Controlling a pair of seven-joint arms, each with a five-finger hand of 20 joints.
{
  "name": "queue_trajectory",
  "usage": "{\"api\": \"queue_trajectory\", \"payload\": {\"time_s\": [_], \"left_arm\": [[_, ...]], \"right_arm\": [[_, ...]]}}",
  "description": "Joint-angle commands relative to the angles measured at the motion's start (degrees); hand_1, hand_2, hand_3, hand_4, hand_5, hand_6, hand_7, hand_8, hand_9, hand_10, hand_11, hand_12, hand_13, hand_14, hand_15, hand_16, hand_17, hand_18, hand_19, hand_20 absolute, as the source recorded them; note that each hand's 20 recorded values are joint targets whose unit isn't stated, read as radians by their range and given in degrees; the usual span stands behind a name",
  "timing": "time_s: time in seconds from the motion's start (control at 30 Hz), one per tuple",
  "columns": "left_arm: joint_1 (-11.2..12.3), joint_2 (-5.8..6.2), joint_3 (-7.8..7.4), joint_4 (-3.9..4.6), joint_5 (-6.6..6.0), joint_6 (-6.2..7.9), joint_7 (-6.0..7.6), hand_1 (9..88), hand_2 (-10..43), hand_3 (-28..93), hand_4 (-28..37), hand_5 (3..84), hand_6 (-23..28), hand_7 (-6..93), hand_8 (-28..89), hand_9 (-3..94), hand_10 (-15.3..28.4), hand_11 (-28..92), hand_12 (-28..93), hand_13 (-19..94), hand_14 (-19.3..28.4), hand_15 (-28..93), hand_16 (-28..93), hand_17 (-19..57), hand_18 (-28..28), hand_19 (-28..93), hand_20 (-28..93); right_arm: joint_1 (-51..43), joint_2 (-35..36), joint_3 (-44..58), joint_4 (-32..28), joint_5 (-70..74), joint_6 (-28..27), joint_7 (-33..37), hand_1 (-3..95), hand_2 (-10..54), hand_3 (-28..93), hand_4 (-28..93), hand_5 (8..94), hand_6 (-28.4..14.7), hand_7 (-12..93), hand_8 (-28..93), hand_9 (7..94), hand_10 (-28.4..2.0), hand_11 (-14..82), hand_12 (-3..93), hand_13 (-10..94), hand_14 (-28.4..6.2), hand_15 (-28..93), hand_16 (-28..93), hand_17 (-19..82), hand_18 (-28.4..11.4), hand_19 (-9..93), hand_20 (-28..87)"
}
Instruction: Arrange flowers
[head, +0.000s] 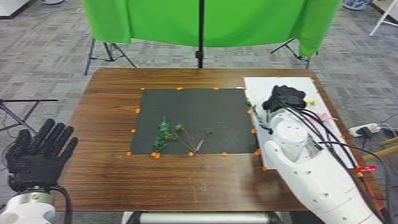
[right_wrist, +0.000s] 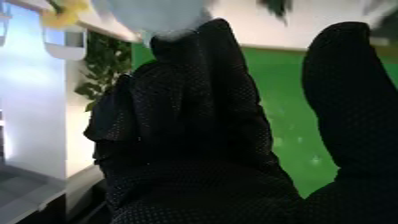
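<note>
One green sprig (head: 163, 134) lies on the black mat (head: 194, 102), toward its near left corner. Just beside it are thinner stems (head: 188, 141), at least two, reaching the mat's near edge; their exact number is unclear. On the white sheet (head: 277, 84), along the table's (head: 178, 185) right edge, lie one yellow flower (head: 311, 102) and one pink flower (head: 325, 116). More than ten orange marks line the mat and sheet. One red label (head: 366, 169) sits at the table's right edge, its print too small to read.

The right hand (head: 284, 97) is over the sheet's far half, fingers curled closed; whether it touches the pale, blurred thing at its fingertips, I cannot tell. The left hand (head: 37, 156), beside the table's left edge, has straight, spread fingers and holds nothing.
</note>
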Motion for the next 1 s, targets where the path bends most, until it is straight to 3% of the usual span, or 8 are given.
{"api": "queue_trajectory", "payload": {"time_s": [0.03, 0.2, 0.3, 0.53, 0.8, 0.87, 0.93, 1.0], "left_arm": [[0.88, 0.18, 0.03, 0.15, 0.34, -0.81, -0.75, 25.5, 13.5, 74, -28.3, 43.9, 9.2, 12.2, -10, 38.1, 14.3, 19, 10, 30, 13.4, 22, -3, -6.2, 13.4, 31, 11], [0.63, 0.39, 0.6, 0.25, 0.06, -0.87, -0.86, 25.5, 13.5, 74, -28.3, 43.9, 9.1, 12.2, -10, 38.0, 14.3, 19, 10, 30, 13.4, 22, -3, -6.2, 13.4, 31, 11], [0.11, 0.41, 1.11, 0.42, -0.02, -1.07, -0.99, 25.6, 13.5, 74, -28.3, 43.9, 9.2, 12.3, -10, 38.1, 14.3, 19, 10, 30, 13.4, 22, -3, -6.2, 13.4, 31, 11], [-0.28, 0.15, 1.66, 0.63, 0.04, -0.94, -1.57, 25.7, 13.5, 74, -28.3, 44.0, 9.2, 12.5, -10, 38.1, 14.4, 20, 10, 30, 13.4, 22, -3, -6.2, 13.4, 32, 11], [0.37, -0.08, 1.72, 0.49, 0.14, -0.77, -1.63, 25.8, 13.4, 74, -28.3, 43.9, 9.3, 12.2, -10, 38.1, 14.4, 20, 10, 30, 13.4, 22, -3, -6.2, 13.4, 32, 11], [1.22, -0.23, 1.48, 0.62, 1.69, -2.43, -1.84, 25.8, 13.4, 74, -28.3, 43.9, 9.3, 12.1, -10, 38.1, 14.4, 19, 10, 30, 13.5, 22, -3, -6.2, 13.4, 32, 11], [1.06, -0.34, 1.63, 0.74, 2.59, -2.85, -2.5, 25.8, 13.5, 74, -28.3, 43.4, 9.1, 11.6, -11, 37.8, 14.4, 19, 9, 30, 13.5, 22, -3, -6.2, 13.4, 32, 11], [0.17, -0.19, 2.24, 1.01, 1.72, -2.86, -2.62, 25.8, 13.5, 74, -28.3, 43.2, 9.1, 11.2, -10, 37.6, 14.3, 19, 9, 30, 13.4, 22, -3, -6.3, 13.4, 32, 11]], "right_arm": [[-0.09, -0.11, -1.88, 2.1, 1.41, -2.94, -0.73, 34.3, -9.5, 71, -26, 76.5, -6.5, 14, -11, 66.3, -21.8, 39.6, 27.9, 53, -21.9, 77, 33, 28, -28.2, 88, 43], [0.5, -0.68, -4.44, 3.5, 0.6, -5.61, -4.76, 40.6, -9.5, 73, -28, 79.9, -4.3, 14, -11, 63.1, -21.3, 44.4, 30.0, 50, -21.4, 78, 35, 27, -27.3, 87, 45], [0.49, -1.43, -5.26, 5.04, -1.54, -4.41, -6.95, 51.6, -9.5, 69, -28, 82.6, -3.9, 15, 2, 61.5, -20.0, 46.6, 32.2, 50, -20.7, 79, 36, 27, -26.2, 85, 48], [-1.13, -1.73, -4.08, 4.73, -0.86, -1.6, -6.12, 58.6, -9.5, 73, -28, 88.3, -4.0, 21, 9, 65.2, -17.6, 34.1, 49.1, 49, -19.9, 79, 38, 26, -25.4, 84, 50], [-6.3, 0.27, 0.83, -8.71, 7.85, 3.34, -1.49, 55.7, -9.5, 79, -24, 84.8, -4.4, 23, 26, 63.9, -19.5, 32.2, 48.7, 47, -21.5, 75, 42, 24, -26.4, 82, 50], [-8.15, -0.72, 1.59, -13.05, 9.26, 3.86, -1.38, 54.4, -9.5, 80, -22, 84.6, -4.6, 24, 27, 64.0, -20.0, 32.2, 48.8, 47, -21.7, 75, 42, 24, -26.8, 82, 50], [-9.07, -2.21, 1.14, -15.6, 10.12, 4.57, -0.48, 53.1, -9.5, 81, -19, 84.4, -4.7, 24, 27, 64.2, -20.4, 32.3, 48.8, 47, -22.1, 74, 41, 24, -27.1, 82, 50], [-9.14, -4.12, 0.23, -16.51, 11.17, 4.88, 0.59, 52.0, -9.5, 81, -17, 84.3, -4.9, 25, 28, 64.5, -20.8, 32.3, 48.7, 47, -22.3, 74, 41, 24, -27.5, 83, 50]]}}
